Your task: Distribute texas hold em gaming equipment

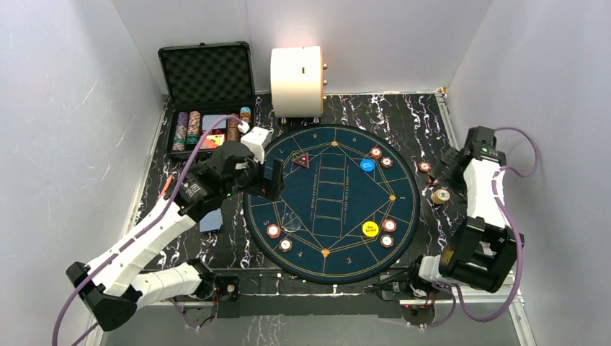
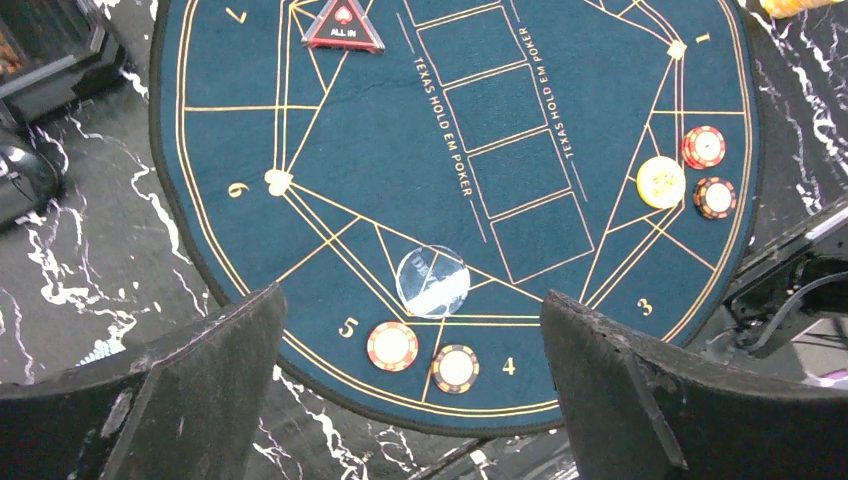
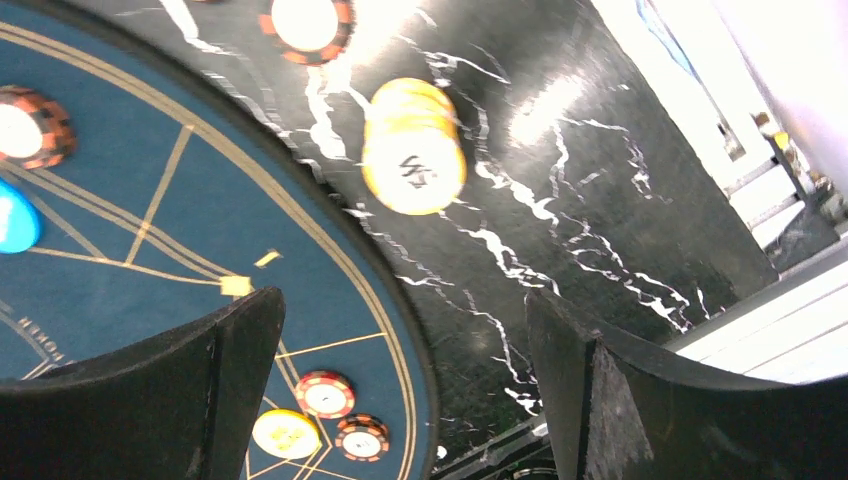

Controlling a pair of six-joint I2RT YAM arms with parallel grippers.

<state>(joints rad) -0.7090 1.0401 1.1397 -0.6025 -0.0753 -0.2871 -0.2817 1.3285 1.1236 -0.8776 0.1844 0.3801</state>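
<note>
1. Red-and-white poker chips (image 1: 273,231) lie in pairs near the rim of a round dark-blue poker mat (image 1: 346,256) on a black marbled counter (image 1: 403,115). One pair is at the near left by seat numbers 4 and 5, one at the near right, and one at the far right.
2. A yellow round button (image 1: 369,229) lies just beside the near-right pair. A blue round button (image 1: 367,165) lies just beside the far-right pair.
3. A red triangular marker (image 1: 300,161), printed "ALL IN", lies flat on the far left part of the mat.
4. A clear round disc (image 2: 433,281) lies on the mat near the near-left pair.
5. Off the mat to the right, a short cream chip stack (image 1: 441,195) and two loose chips (image 1: 424,166) rest on the counter, near each other.
6. A blue-backed playing card (image 1: 211,220) lies on the counter left of the mat, partly under the left arm.
7. An open black foam-lined case (image 1: 205,72) stands at the far left with rows of chips inside. A big cream cylinder (image 1: 296,81) stands beside it.
8. The left gripper (image 2: 412,305) hangs over the left side of the mat, its fingers spread wide and holding nothing.
9. The right gripper (image 3: 400,310) hangs over the counter right of the mat near the cream chip stack, also spread wide and empty.
</note>
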